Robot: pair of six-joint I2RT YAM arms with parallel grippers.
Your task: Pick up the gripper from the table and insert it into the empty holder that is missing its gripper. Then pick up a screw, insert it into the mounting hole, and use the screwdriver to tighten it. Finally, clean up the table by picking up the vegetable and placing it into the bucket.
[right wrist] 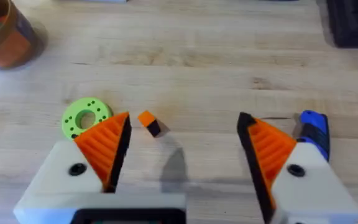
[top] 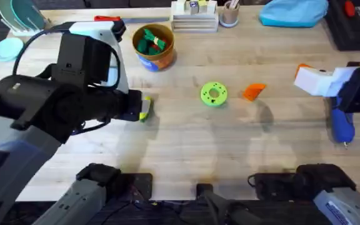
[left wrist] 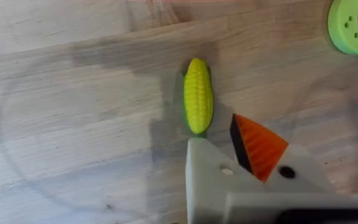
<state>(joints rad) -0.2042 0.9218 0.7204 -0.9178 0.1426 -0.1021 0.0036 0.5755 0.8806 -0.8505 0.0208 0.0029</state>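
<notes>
The left gripper [left wrist: 229, 155] hovers just beside the vegetable [left wrist: 198, 94]; its jaws' spread cannot be told; they should straddle the cob's middle.

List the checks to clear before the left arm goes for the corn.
1. Corn lying free on the table, nothing touching it: ok.
2. Left pincer close over the corn: ok.
3. Left pincer open enough: cannot tell.
4. Bucket upright, mouth unobstructed: ok.
5. Right pincer open, well away from the corn: ok.
6. Orange gripper mounted first: ok.
</notes>
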